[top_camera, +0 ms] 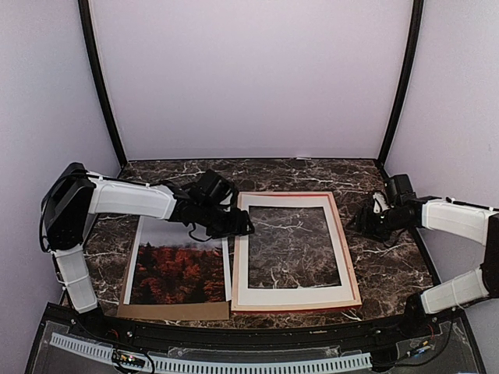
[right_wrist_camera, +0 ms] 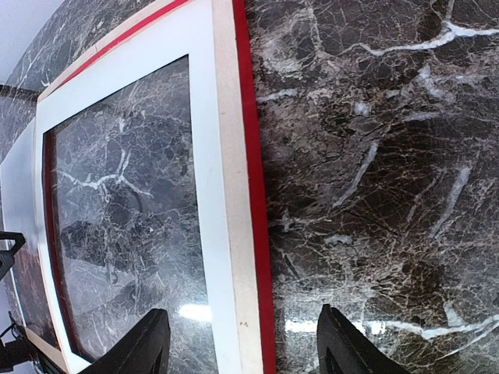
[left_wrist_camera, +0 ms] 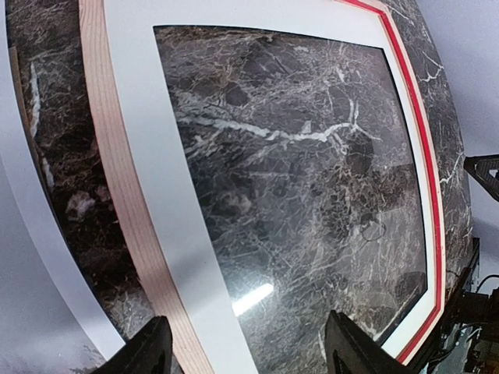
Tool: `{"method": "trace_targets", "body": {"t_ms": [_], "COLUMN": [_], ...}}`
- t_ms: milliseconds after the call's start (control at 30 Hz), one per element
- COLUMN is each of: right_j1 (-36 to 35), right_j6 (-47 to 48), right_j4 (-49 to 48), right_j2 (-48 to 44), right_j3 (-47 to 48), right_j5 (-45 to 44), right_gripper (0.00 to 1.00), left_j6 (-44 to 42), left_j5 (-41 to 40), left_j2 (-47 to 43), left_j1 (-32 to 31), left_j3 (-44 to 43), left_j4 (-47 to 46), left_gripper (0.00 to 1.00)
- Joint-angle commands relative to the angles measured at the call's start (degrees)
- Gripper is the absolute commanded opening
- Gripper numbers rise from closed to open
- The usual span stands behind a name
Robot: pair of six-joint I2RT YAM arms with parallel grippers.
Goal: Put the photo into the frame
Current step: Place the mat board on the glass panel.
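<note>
Left gripper (left_wrist_camera: 245,352): fingers spread, nothing between them, above the left rim of the frame (top_camera: 346,257). Right gripper (right_wrist_camera: 242,349): likewise spread and empty, near the frame's right edge. The photo (top_camera: 178,269) lies face up on a brown backing board (top_camera: 175,311), just left of the frame. It is judged thin, light, smooth and easily creased, so the best hold is probably a gentle pinch at a free edge.

Left pincer (top_camera: 240,225) crowds gap between photo (top_camera: 175,273), frame (top_camera: 351,261).

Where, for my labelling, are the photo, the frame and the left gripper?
photo (top_camera: 178,273): top view, on its red trees.
frame (right_wrist_camera: 257,234): right wrist view, on its red edge.
left gripper (left_wrist_camera: 249,351): left wrist view, midway between fingertips.
</note>
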State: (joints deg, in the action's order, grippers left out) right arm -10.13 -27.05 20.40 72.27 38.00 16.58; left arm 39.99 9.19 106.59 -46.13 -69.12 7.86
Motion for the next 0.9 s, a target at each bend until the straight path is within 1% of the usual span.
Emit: {"method": "trace_targets", "body": {"t_ms": [0, 200, 433, 867], "right_j1": [-1.1, -1.3, -1.3, -1.3], "right_j6": [-0.8, -0.8, -0.8, -1.0], "right_j4": [-2.3, -2.1, -2.0, -2.6], "right_j2": [-0.3, -0.3, -0.6, -0.1], "right_j3": [0.2, -0.1, -0.4, -0.9], "right_j5": [-1.1, -1.3, -1.5, -1.2], "right_gripper": [0.66, 0.66, 0.66, 0.66], "left_j6": [-2.0, -1.8, -2.0, -2.0], "left_j5": [1.7, 3.8, 3.0, 3.7], "left_j2": [0.6, 3.6, 5.6, 8.9], "left_j1": [0.1, -0.5, -1.0, -2.5], "left_j3": [-2.9, -4.2, -5.2, -6.5], "left_j4": [1.4, 1.4, 1.9, 1.8], "left_gripper": [0.69, 0.69, 0.69, 0.69]}}
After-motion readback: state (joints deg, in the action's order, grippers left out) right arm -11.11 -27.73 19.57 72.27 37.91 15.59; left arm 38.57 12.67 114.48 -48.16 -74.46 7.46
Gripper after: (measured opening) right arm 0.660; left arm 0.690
